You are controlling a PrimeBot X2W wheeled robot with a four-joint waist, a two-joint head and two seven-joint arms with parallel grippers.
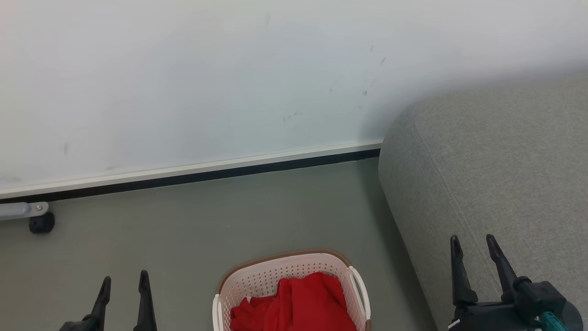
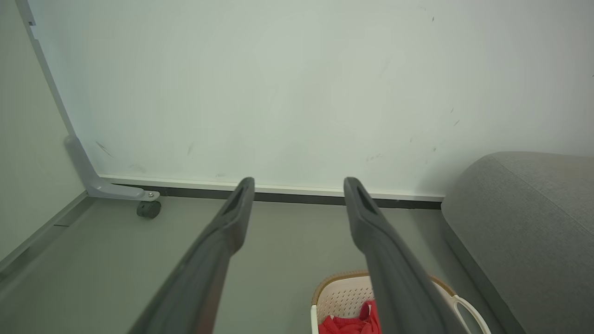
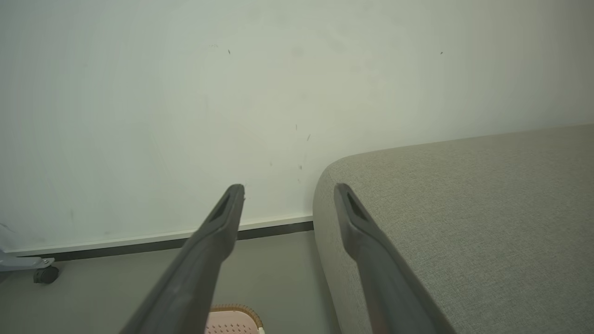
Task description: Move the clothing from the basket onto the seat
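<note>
Clothing (image 1: 298, 305) in basket (image 1: 271, 276), hands apart, empty

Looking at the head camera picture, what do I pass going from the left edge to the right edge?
caster wheel → left gripper → basket with the clothing in it → seat

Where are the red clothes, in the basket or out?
In. The red clothing lies crumpled inside the basket, its white walls around it, on the floor beside the seat.
</note>
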